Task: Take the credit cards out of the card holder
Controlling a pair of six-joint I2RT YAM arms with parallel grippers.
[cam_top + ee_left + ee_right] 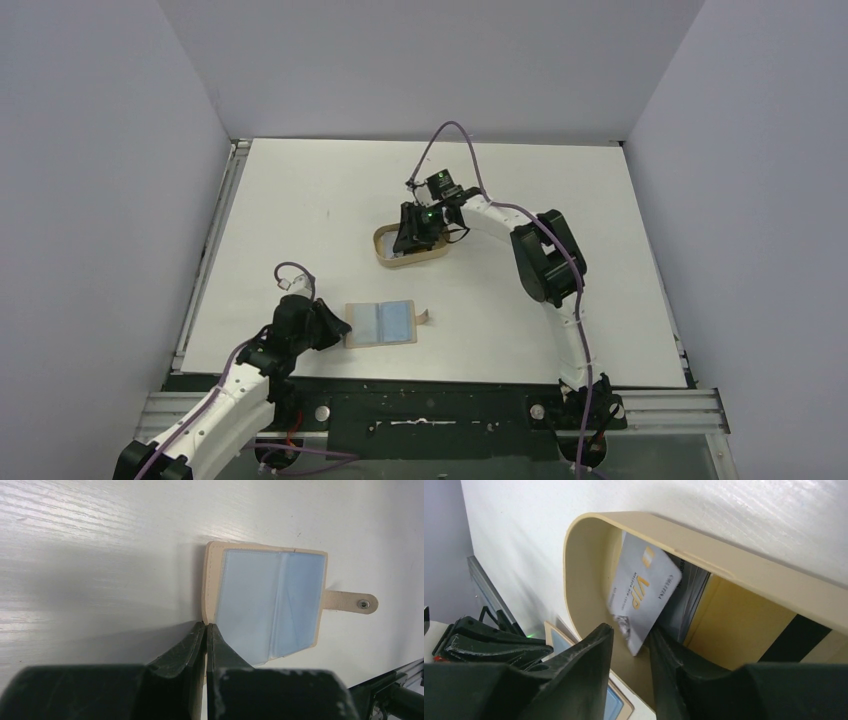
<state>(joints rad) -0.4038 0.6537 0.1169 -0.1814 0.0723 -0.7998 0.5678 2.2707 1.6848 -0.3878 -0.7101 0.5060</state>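
Note:
The tan card holder [382,322] lies open on the table, its inside pale blue, its strap tab [350,602] pointing right. No cards sit in its pockets. My left gripper [338,328] is shut on the holder's left edge near a corner [206,626]. My right gripper [412,240] hangs over the oval tan tray [385,250]. Its jaws are apart [631,632]. A whitish credit card [644,592] with gold "VIP" print leans inside the tray between the fingers, its corner close to the right finger [669,660]. More cards [689,600] lie behind it.
The tray rim [574,550] curves round the cards; a yellow flat thing with a black stripe [744,625] lies in the tray too. The open holder [616,702] and my left arm [484,640] show below the right gripper. Walls enclose the table on three sides.

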